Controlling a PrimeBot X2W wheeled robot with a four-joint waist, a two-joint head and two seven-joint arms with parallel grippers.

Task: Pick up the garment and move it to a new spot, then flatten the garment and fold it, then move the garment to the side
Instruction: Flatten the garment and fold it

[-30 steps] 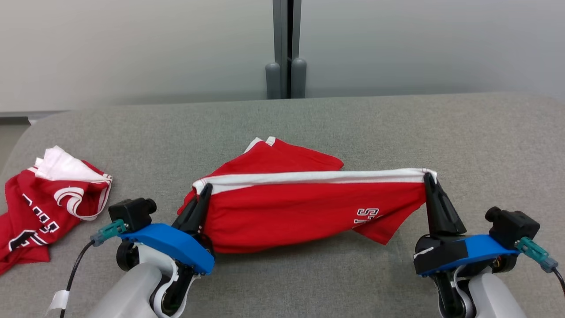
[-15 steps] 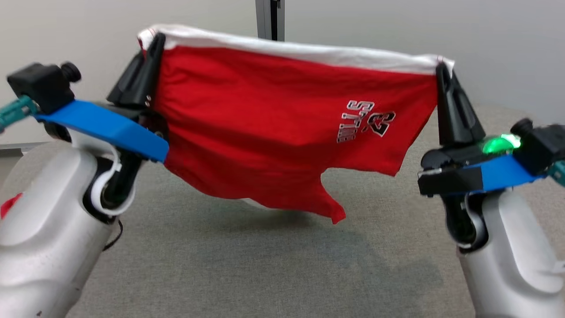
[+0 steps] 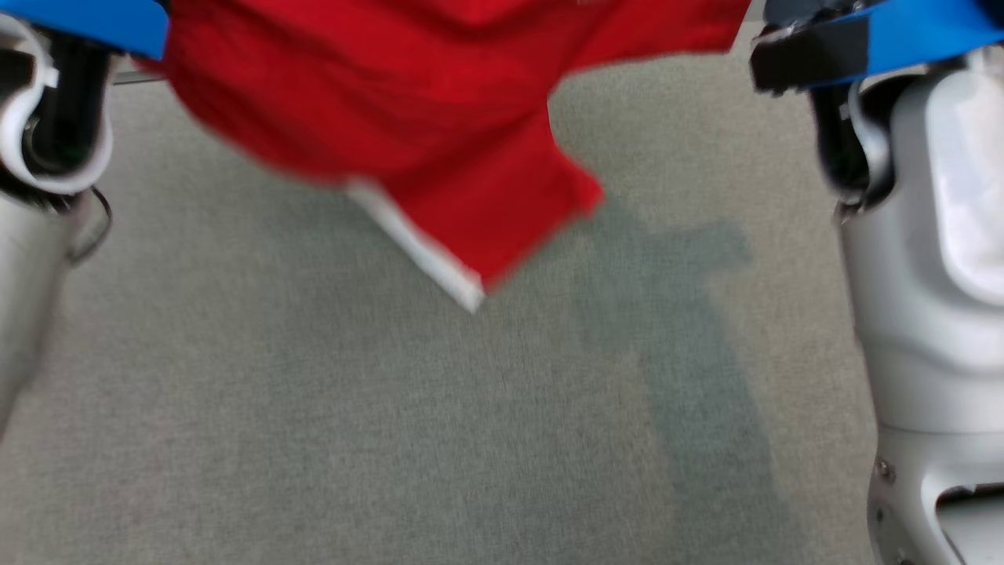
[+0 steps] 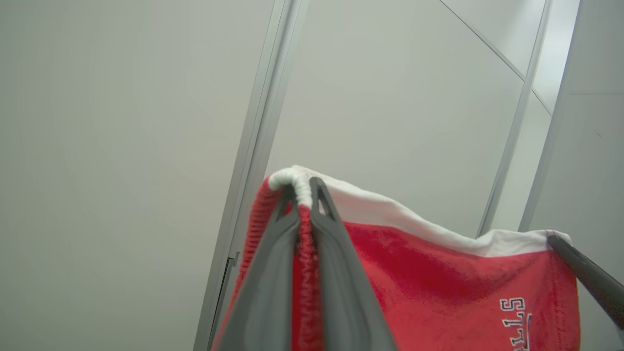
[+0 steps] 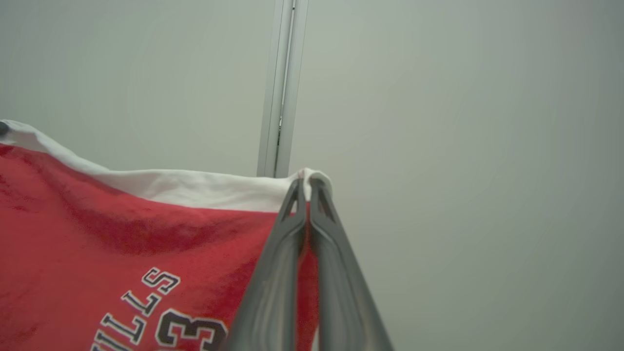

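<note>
Red garment (image 3: 408, 102) with a white band, held aloft and stretched between both grippers, clear of the grey cushion (image 3: 314, 439). In the head view it hangs at 12 o'clock, with a white-edged corner drooping toward 6 o'clock. Left gripper (image 4: 303, 185) clamped on the band's 9 o'clock end; right gripper (image 5: 305, 183) clamped on its 3 o'clock end. Pale wall (image 5: 463, 146) behind.

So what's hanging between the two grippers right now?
The red garment: its white edge spans from the left gripper to the right gripper, both shut on it, clearest in the left wrist view.
</note>
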